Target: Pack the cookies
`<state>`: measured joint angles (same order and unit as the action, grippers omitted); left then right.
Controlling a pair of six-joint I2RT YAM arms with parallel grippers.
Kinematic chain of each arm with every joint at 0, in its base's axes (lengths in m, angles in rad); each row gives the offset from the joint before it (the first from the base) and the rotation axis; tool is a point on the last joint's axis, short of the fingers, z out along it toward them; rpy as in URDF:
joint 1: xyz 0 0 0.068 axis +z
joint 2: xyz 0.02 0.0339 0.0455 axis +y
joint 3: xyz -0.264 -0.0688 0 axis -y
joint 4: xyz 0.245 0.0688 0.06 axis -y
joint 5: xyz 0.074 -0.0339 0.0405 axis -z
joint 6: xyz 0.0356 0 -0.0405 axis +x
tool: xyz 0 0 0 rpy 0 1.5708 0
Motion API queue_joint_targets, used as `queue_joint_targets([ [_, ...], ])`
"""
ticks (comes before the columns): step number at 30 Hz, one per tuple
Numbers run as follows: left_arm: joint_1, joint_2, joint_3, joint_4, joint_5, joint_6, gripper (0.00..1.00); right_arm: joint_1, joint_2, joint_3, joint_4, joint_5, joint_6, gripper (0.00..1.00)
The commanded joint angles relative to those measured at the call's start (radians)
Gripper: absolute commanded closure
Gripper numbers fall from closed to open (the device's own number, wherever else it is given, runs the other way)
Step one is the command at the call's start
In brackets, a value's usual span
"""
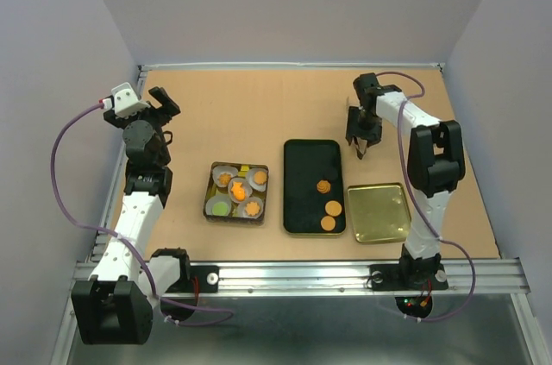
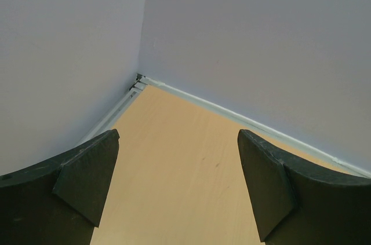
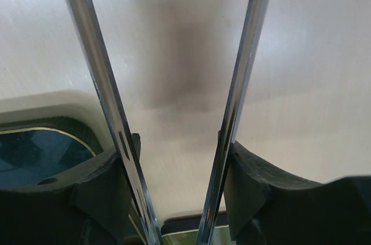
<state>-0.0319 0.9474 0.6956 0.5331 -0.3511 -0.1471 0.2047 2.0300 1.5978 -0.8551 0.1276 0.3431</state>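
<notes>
Three orange-brown cookies lie on the black tray [image 1: 302,158]: one ridged [image 1: 323,185] and two plain discs [image 1: 332,207], [image 1: 328,223]. A small dark tin [image 1: 210,197] holds white paper cups with several cookies, orange ones [image 1: 235,185] and a green one [image 1: 222,207]. My right gripper [image 1: 362,136] is beyond the tray's far right corner, partly open around metal tongs [image 3: 243,71] whose two blades run between its fingers [image 3: 261,193]. My left gripper [image 1: 164,110] is raised at the far left, open and empty [image 2: 178,158], facing the back left corner.
A gold tin lid [image 1: 377,212] lies right of the black tray, by the right arm's base. In the right wrist view the tray's corner [image 3: 35,149] is at lower left and the lid's edge [image 3: 179,237] at the bottom. White walls enclose the table.
</notes>
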Motion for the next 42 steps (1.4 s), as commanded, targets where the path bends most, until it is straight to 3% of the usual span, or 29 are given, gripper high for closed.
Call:
queue_joint_targets([
  [1, -0.005, -0.007, 0.016, 0.042, 0.006, 0.004, 0.06, 0.010, 0.013, 0.008, 0.044, -0.010, -0.001, 0.35],
  [9, -0.005, 0.005, 0.025, 0.042, 0.017, -0.005, 0.06, 0.002, 0.027, -0.021, 0.044, 0.038, 0.010, 0.24],
  [18, -0.006, -0.007, 0.019, 0.039, 0.017, -0.006, 0.06, -0.001, 0.012, -0.030, 0.039, 0.092, 0.011, 0.20],
  [25, -0.006, -0.009, 0.022, 0.039, 0.024, -0.016, 0.06, 0.002, -0.190, -0.047, -0.001, 0.051, 0.023, 0.20],
  [29, -0.006, -0.018, 0.022, 0.038, 0.023, -0.016, 0.06, 0.002, -0.337, -0.183, -0.009, -0.034, 0.040, 0.20],
  [31, -0.006, -0.027, 0.018, 0.034, 0.017, -0.014, 0.06, 0.002, -0.396, -0.280, -0.010, -0.059, 0.048, 0.22],
  [36, -0.008, -0.027, 0.021, 0.034, 0.023, -0.017, 0.06, 0.042, -0.557, -0.485, 0.011, -0.163, 0.128, 0.42],
  [42, -0.008, -0.036, 0.018, 0.033, 0.023, -0.017, 0.06, 0.151, -0.639, -0.685, 0.054, -0.189, 0.243, 0.62],
])
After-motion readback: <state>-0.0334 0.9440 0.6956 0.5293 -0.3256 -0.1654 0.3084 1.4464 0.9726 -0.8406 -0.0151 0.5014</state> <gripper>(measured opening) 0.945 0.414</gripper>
